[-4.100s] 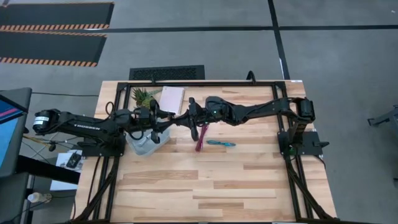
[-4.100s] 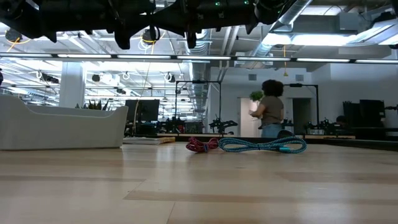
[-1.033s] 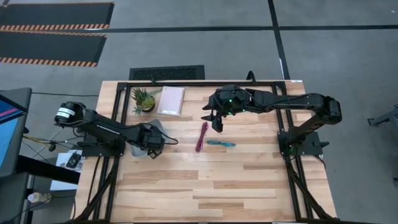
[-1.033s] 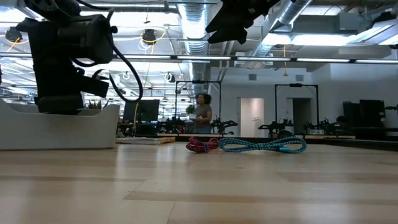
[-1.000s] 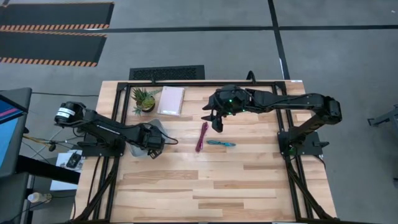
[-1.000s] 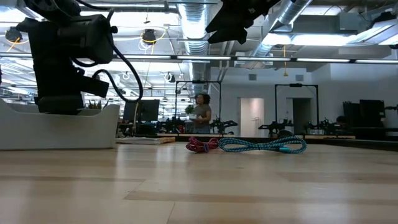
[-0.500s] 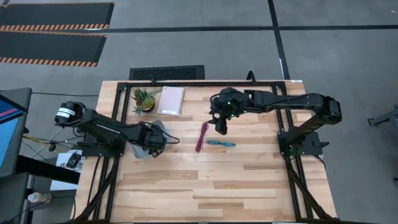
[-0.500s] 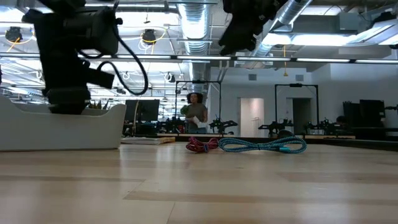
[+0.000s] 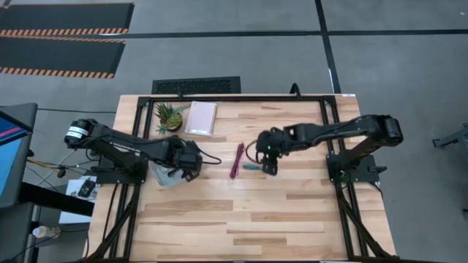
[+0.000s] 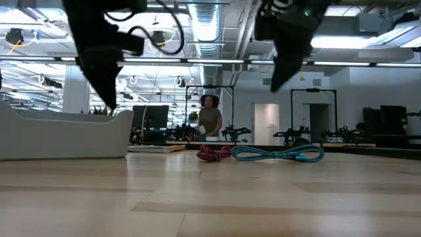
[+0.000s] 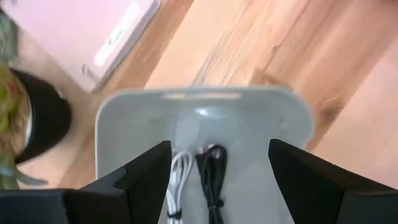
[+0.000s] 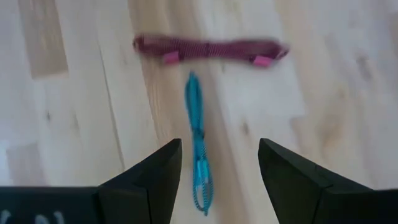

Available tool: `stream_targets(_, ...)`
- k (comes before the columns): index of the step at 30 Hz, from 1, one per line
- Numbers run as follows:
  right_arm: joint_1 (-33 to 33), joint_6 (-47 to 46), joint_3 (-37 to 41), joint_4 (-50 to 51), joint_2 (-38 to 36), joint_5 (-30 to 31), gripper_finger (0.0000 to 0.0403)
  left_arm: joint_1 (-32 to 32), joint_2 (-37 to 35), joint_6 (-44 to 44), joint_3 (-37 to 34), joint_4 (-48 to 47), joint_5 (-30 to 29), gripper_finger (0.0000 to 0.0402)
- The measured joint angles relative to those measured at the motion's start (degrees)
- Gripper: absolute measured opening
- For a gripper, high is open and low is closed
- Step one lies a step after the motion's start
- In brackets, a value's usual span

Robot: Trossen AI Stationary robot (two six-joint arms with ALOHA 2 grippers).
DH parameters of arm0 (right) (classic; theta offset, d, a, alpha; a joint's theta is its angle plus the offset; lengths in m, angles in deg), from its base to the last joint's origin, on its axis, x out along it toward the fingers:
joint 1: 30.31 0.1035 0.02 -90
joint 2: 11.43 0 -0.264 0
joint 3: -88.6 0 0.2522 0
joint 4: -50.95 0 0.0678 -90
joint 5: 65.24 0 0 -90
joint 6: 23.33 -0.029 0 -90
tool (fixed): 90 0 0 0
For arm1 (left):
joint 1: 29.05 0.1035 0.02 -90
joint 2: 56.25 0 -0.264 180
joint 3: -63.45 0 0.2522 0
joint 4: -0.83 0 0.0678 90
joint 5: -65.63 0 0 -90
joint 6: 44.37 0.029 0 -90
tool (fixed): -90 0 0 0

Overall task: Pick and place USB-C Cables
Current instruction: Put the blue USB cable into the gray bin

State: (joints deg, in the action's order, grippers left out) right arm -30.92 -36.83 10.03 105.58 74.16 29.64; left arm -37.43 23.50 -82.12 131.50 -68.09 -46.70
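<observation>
The teal cable (image 12: 198, 155) and the magenta cable (image 12: 208, 48) lie flat on the wooden table, side by side near its middle (image 9: 238, 159). My right gripper (image 12: 221, 180) hovers open above the teal cable (image 9: 256, 168), its fingers on either side of it and clear of it. A white cable (image 11: 180, 180) and a black cable (image 11: 211, 174) lie on the floor of the pale tray (image 11: 124, 124). My left gripper (image 11: 217, 180) stands open just above the tray (image 9: 164, 175), holding nothing.
A white notebook (image 9: 202, 117) and a small potted plant (image 9: 170, 115) sit at the far edge, behind the tray. A person (image 10: 210, 122) stands in the room beyond the table. Bare wood stretches across the near half (image 9: 256, 219).
My left gripper has risen out of the tray and shifted a little toward the table's right. My right gripper has travelled toward the near edge and come down over the teal cable. Neither cable on the table has moved.
</observation>
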Motion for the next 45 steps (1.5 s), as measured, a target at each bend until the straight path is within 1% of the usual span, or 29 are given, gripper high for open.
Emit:
stream_targets(3,1.4,-0.7,5.8,-5.6,0.0,0.3,0.0235,0.0,0.0,2.6,2.4,0.0,0.0,0.0260)
stream_targets(5,2.0,-0.6,8.8,-10.1,0.1,1.9,0.0235,0.0,0.0,4.3,4.0,0.2,-0.5,0.0260)
stream_targets(8,2.5,0.8,11.0,-14.0,0.1,4.2,0.0236,0.0,-0.2,6.7,6.6,1.0,-1.0,0.0260)
stream_targets(11,2.5,3.9,12.0,-17.5,0.0,4.4,0.0242,0.0,-1.3,9.0,8.9,2.6,-1.3,0.0260)
stream_targets(17,2.5,4.9,12.1,-17.8,0.2,4.4,0.0259,-1.0,-6.2,11.1,9.7,6.8,-2.3,0.0260)
stream_targets(21,2.5,5.0,12.2,-17.8,4.0,4.7,0.0260,-2.3,-10.7,11.1,9.7,7.4,-5.3,0.0260)
stream_targets(23,2.5,5.8,12.1,-19.9,7.0,4.6,0.0260,-3.2,-13.1,11.1,9.7,7.8,-6.7,0.0260)
stream_targets(28,2.4,5.8,11.8,-20.8,13.2,4.4,0.0260,-5.2,-18.6,11.0,9.8,8.7,-9.7,0.0260)
stream_targets(32,1.9,4.1,11.4,-20.8,16.1,4.2,0.0260,-6.3,-21.3,10.6,9.8,8.8,-12.6,0.0260)
stream_targets(35,1.6,3.0,11.5,-19.9,16.5,4.3,0.0255,-6.7,-22.4,10.1,9.8,8.8,-14.1,0.0260)
stream_targets(37,1.7,2.3,11.5,-19.2,16.4,4.9,0.0236,-6.7,-22.4,10.1,9.8,8.8,-14.2,0.0260)
stream_targets(39,1.8,1.6,11.6,-18.2,15.7,5.9,0.0202,-6.7,-22.4,10.1,9.8,8.8,-14.4,0.0260)
stream_targets(45,1.7,0.1,11.7,-17.3,15.4,6.8,0.0055,-6.7,-22.4,10.1,9.8,8.8,-14.6,0.0260)
